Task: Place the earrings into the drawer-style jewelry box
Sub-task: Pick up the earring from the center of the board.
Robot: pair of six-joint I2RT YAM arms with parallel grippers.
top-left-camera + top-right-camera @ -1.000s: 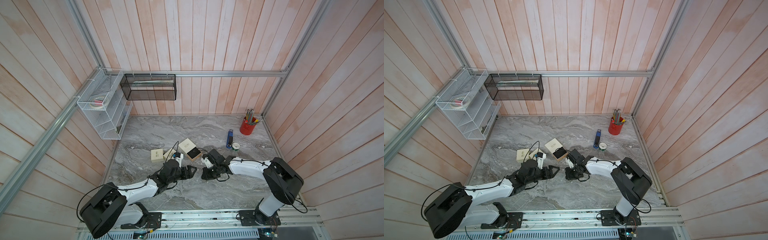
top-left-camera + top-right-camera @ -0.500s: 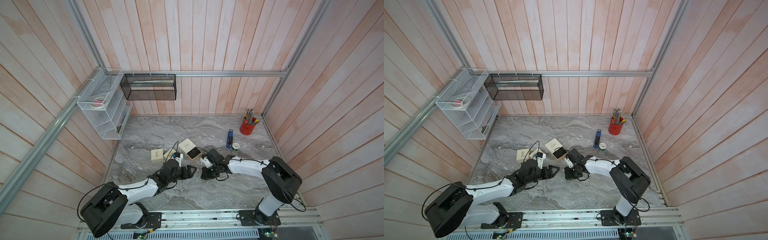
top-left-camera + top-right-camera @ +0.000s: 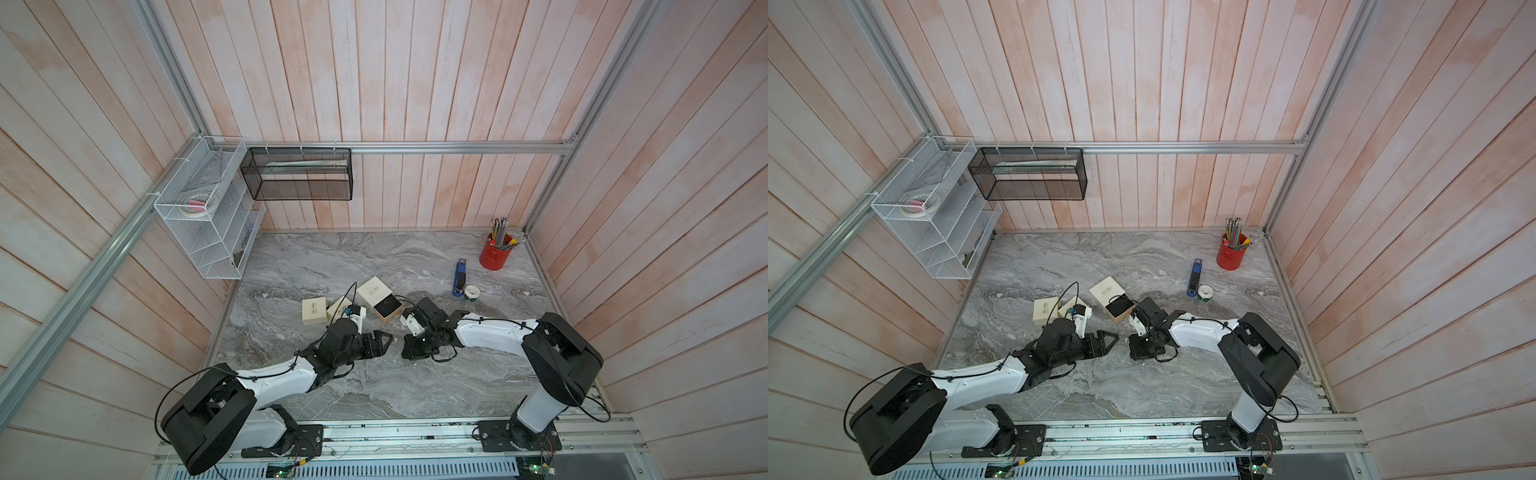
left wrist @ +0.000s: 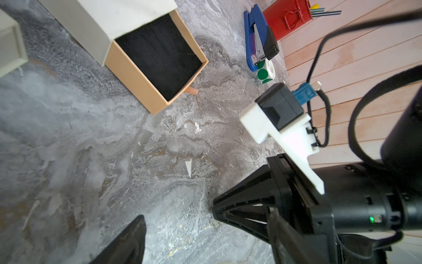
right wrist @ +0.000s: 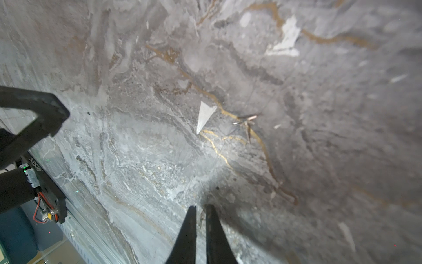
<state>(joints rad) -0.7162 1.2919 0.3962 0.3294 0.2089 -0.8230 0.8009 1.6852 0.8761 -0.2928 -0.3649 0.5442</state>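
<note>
Right gripper (image 5: 201, 213) nearest the lens: two black tips pressed almost together, a hairline slit between; whether anything thin is pinched there, cannot tell. Ahead of those tips, apart from them and flat on the grey veined marble table (image 5: 137, 160), lies one small thin gold-and-silver metal earring (image 5: 245, 121), just beside a white triangular fleck (image 5: 205, 115); its stems cross, so no clear long axis (too small to say more). Right arm is the nearer one, wrist bent steeply down, fingers aimed at the tabletop in both top views. Left gripper (image 3: 385, 340) rests low off to the side, jaws spread wide and empty, pointing toward the right one. Farther on, the cream cardboard jewelry box with its tan, black-lined drawer (image 4: 137, 82) stands pulled open, nothing visible inside. My read: jaws must open, then advance onto the earring before any carry to the drawer.
</note>
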